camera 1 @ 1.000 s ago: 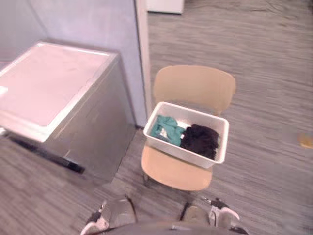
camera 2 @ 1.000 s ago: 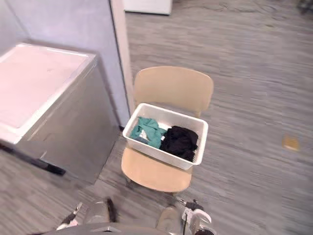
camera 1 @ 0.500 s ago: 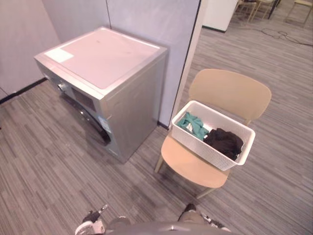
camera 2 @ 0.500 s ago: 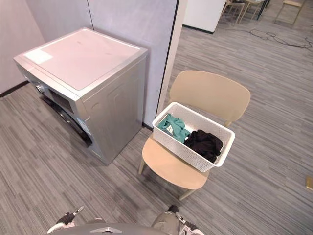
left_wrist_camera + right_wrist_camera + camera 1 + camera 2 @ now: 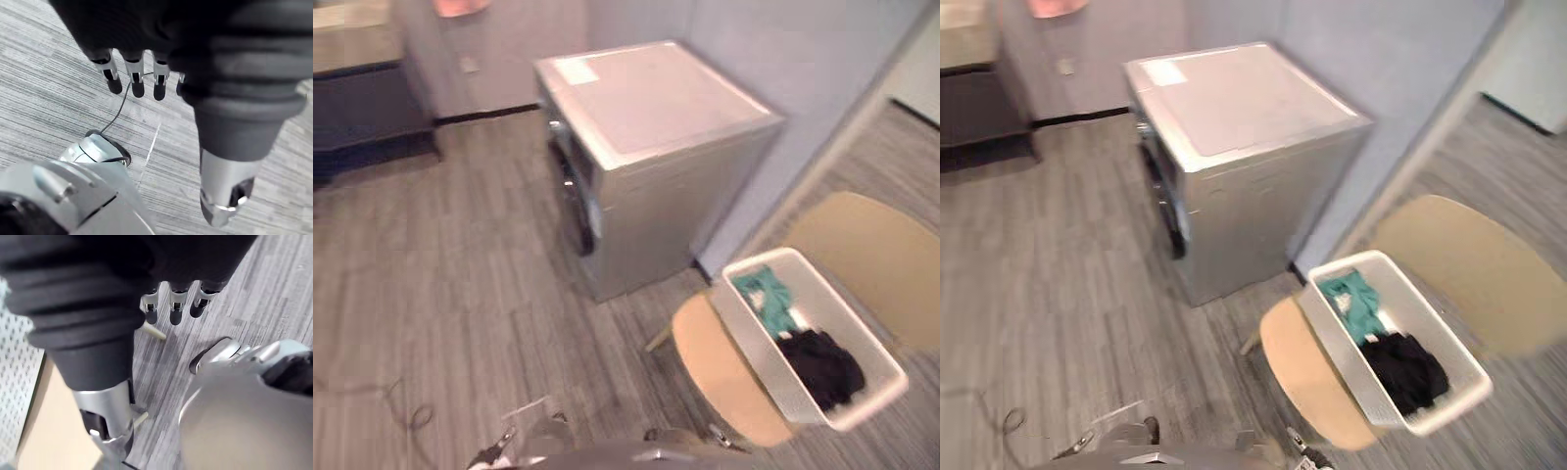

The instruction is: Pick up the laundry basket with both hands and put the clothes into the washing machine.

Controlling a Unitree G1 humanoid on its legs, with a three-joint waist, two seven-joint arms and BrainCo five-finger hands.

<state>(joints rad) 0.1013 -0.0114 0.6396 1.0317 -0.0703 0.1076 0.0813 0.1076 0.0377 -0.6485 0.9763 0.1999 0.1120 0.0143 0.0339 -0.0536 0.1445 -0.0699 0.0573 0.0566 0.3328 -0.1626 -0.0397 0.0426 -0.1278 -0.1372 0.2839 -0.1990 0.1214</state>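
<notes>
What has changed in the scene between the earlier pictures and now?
Only the camera swung left; nothing itself moved. The laundry basket stays on the chair beside the washing machine, green and black clothes inside. The left hand and right hand hang open, holding nothing.

The left hand (image 5: 161, 34) hangs loose and holds nothing, its fingers (image 5: 135, 81) straight in a row and its thumb (image 5: 226, 188) set well apart from them. The right hand (image 5: 112, 289) is posed alike: fingers (image 5: 175, 311) straight and relaxed, thumb (image 5: 106, 416) apart, nothing in its grasp.
</notes>
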